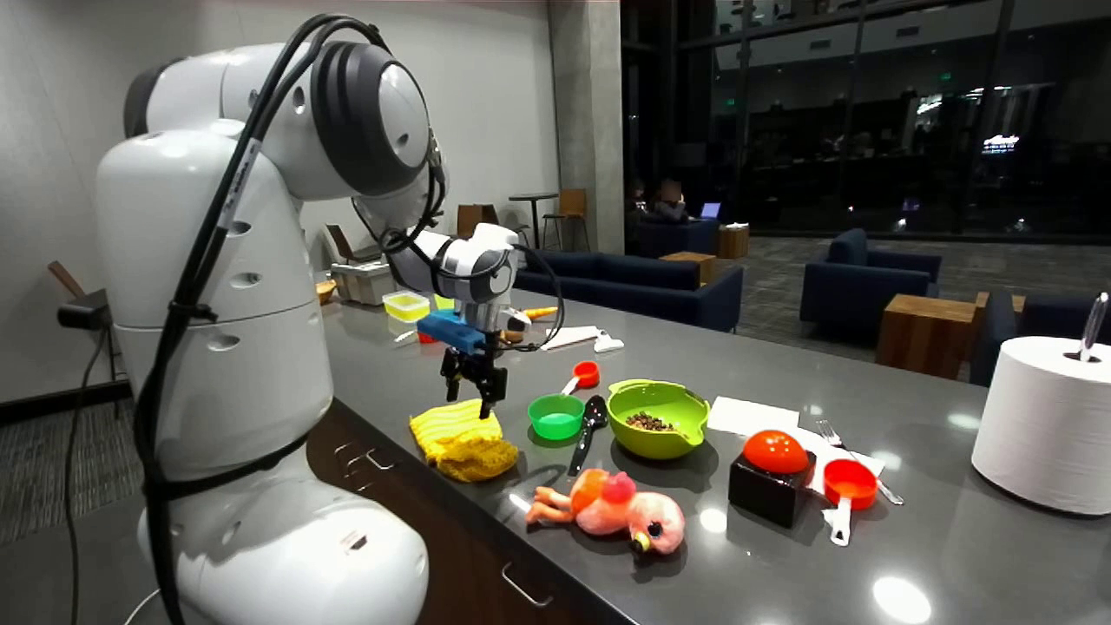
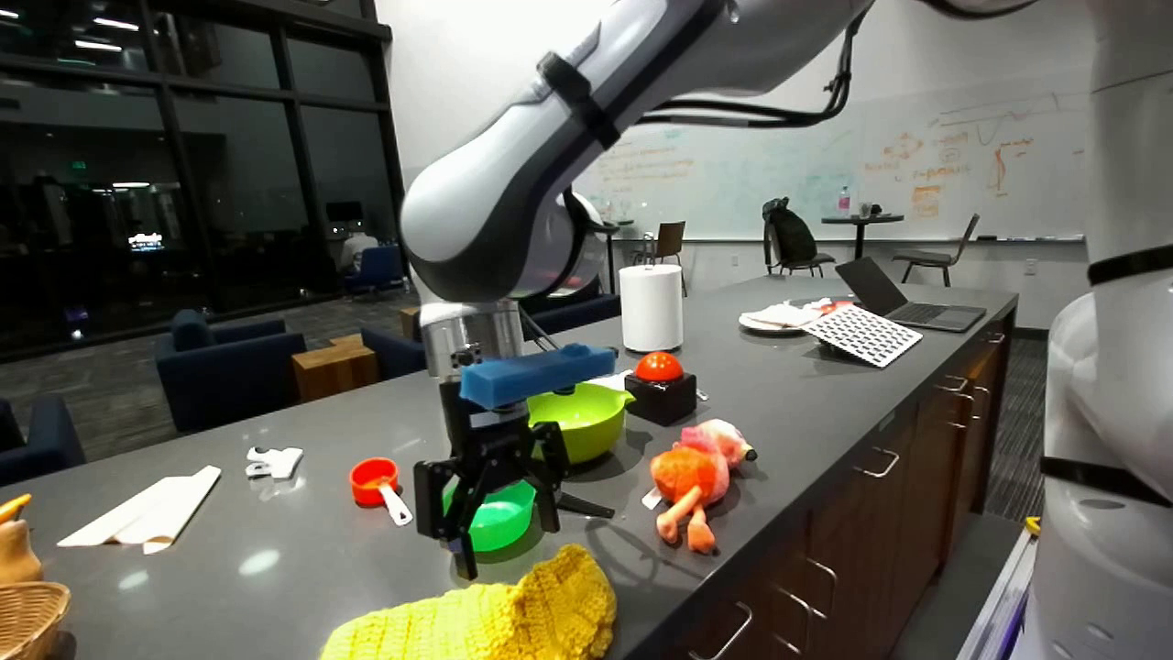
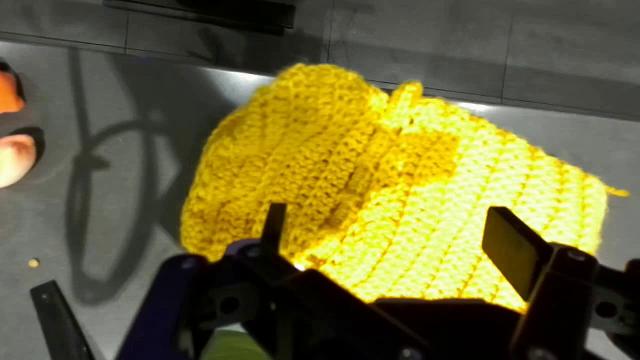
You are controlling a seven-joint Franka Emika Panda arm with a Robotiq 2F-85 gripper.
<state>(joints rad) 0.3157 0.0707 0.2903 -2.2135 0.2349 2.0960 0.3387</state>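
Exterior view, cup (image 1: 556, 424) (green), spoon (image 1: 588, 432), between cloth (image 1: 467, 444) and bowl (image 1: 651, 444)

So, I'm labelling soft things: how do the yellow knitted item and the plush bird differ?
The yellow knitted item is plain yellow; the plush bird is pink and orange. The item is visibly ribbed; the bird looks smoother. The item is nearer the open pincer than the bird is. Both lie on the grey countertop.

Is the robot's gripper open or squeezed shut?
Open. In the wrist view, the gripper has its fingers wide apart, with the yellow knitted cloth beyond them, not pinched.
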